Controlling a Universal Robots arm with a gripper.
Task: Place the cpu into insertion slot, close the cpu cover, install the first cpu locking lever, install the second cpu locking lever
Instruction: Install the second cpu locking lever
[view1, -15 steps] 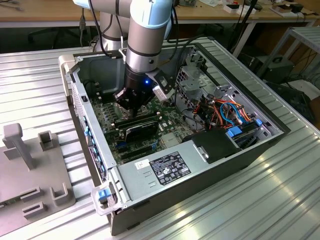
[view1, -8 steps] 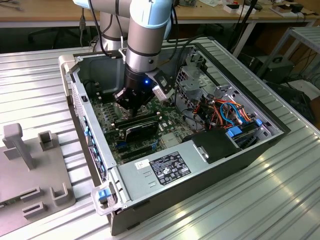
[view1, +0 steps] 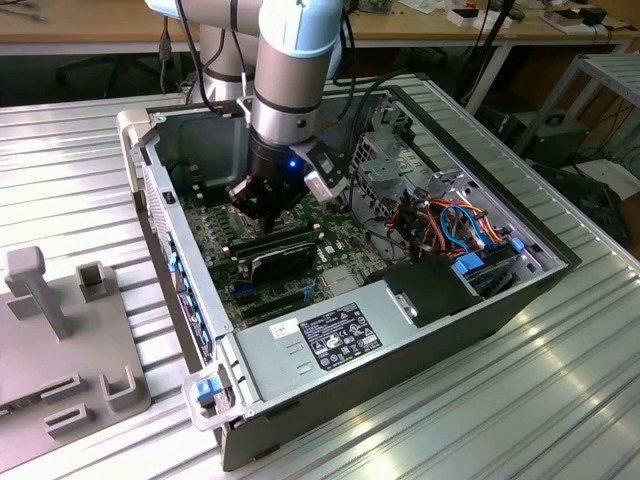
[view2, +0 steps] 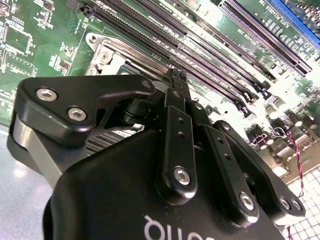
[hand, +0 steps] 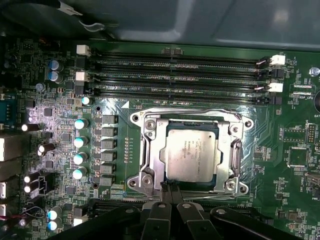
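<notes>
In the first wrist view the cpu (hand: 192, 152) lies flat in the insertion slot (hand: 141, 119), its silver-grey top showing through the window of the cpu cover (hand: 153, 159). The cover lies down flat around the chip. The slot's pin field is hidden under the chip. My gripper (hand: 170, 189) is shut, its thin fingertips together at the slot's frame edge nearest the wrist. Whether they pinch a locking lever I cannot tell. In the second wrist view the gripper (view2: 178, 80) points at the slot's metal frame (view2: 107, 50). In the exterior view the gripper (view1: 262, 215) reaches down into the open computer case.
Long black memory slots (hand: 185, 75) run along the far side of the socket, and a row of capacitors (hand: 79, 142) stands beside it. The case walls (view1: 150, 190), drive cage (view1: 400, 160) and power supply (view1: 330, 335) surround the board. A grey fixture (view1: 60, 330) sits at the exterior view's left.
</notes>
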